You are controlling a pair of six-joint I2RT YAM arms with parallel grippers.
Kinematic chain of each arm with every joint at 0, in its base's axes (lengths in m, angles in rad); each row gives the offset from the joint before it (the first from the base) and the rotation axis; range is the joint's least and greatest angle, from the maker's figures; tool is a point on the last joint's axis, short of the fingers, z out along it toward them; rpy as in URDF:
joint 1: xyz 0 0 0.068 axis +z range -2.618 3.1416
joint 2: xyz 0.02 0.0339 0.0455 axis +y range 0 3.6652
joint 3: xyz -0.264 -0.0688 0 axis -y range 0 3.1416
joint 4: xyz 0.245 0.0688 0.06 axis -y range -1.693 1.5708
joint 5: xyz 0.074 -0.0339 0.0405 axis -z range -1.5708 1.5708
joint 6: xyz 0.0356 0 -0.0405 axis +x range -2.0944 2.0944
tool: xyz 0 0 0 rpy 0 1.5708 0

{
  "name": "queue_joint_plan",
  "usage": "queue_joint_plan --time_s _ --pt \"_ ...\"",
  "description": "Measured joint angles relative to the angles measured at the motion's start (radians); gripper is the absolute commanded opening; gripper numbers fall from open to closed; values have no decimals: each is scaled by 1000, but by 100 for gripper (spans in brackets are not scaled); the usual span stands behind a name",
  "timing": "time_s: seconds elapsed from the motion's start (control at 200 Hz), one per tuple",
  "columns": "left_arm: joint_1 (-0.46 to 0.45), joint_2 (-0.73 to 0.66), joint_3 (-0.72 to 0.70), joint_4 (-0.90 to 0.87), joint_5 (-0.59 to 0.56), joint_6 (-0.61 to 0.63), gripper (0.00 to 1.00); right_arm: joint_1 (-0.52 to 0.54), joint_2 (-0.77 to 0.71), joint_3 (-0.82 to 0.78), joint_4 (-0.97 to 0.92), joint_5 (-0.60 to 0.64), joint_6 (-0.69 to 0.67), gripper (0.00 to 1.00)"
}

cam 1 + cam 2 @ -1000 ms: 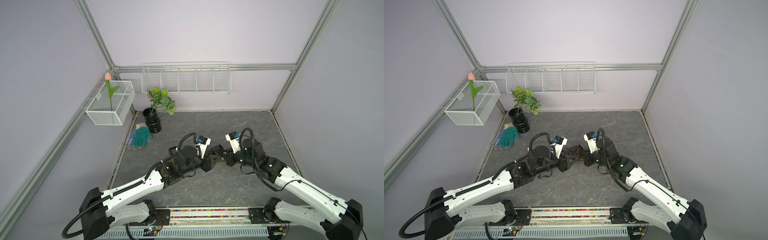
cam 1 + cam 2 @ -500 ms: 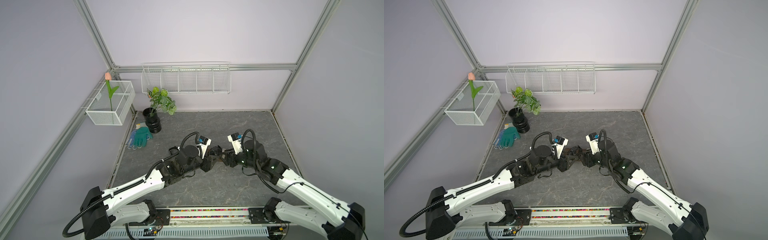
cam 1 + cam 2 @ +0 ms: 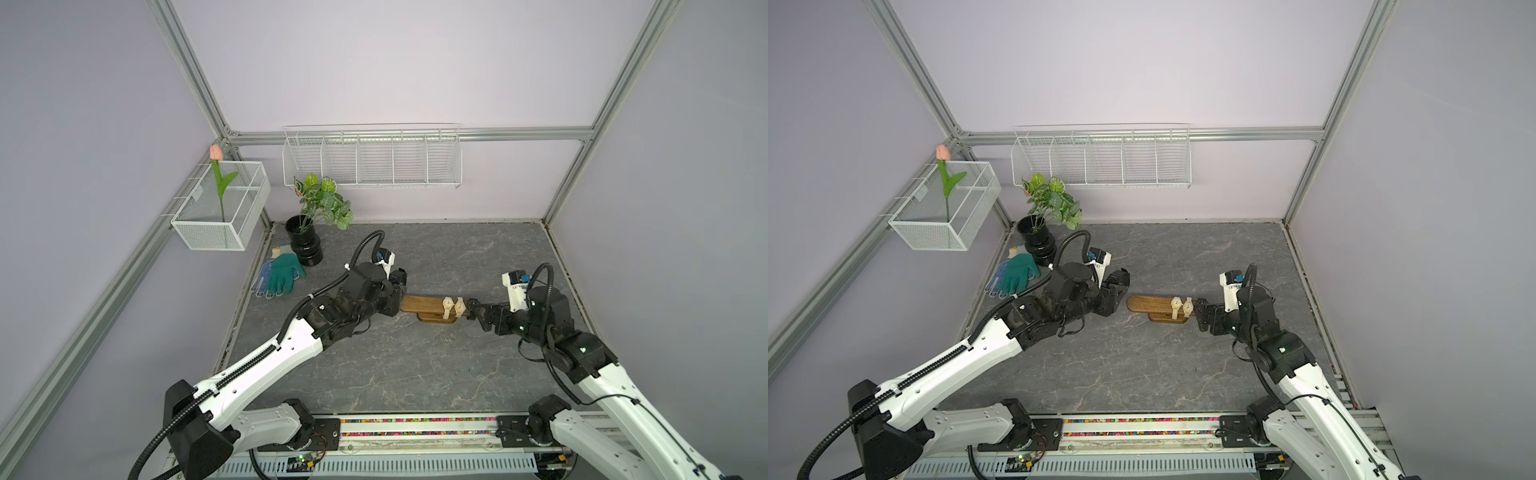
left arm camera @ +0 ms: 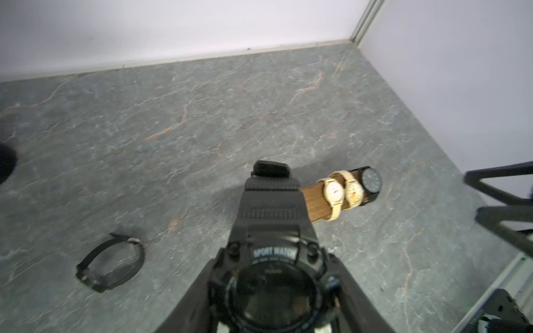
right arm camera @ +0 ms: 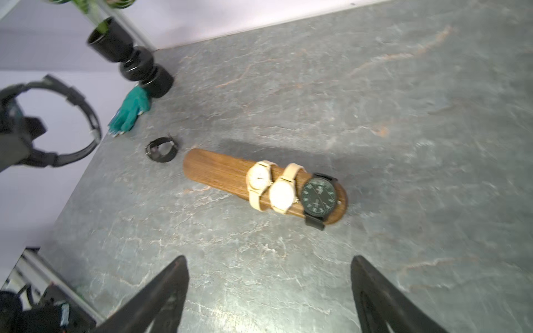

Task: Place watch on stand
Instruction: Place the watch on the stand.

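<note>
The brown wooden stand lies mid-table. Two beige watches and a dark-dialled black watch sit round its right end. My left gripper is shut on a black sport watch, just off the stand's left end. My right gripper is open and empty, a short way back from the right end. Another black watch lies on the table by the stand's left end.
A black ribbed vase with a green plant stands at the back left, with a teal glove beside it. White wire baskets hang on the back and left walls.
My right gripper has opened and drawn back to the right, leaving the dark-dialled watch on the stand's right end. The left gripper has moved off to the left and still holds the sport watch.
</note>
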Motion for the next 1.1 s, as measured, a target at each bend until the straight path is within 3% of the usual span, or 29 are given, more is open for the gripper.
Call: queue_joint_plan --time_s 0.21,0.855,1.1 --pt "45 132 10 -89 -5 -24 30 -151 39 -66 2 -82 50 89" --pt "69 389 84 -108 51 -39 30 -154 223 -105 128 -183 71 89" --pt "69 436 109 -105 130 -35 30 -148 312 -81 157 -263 47 88"
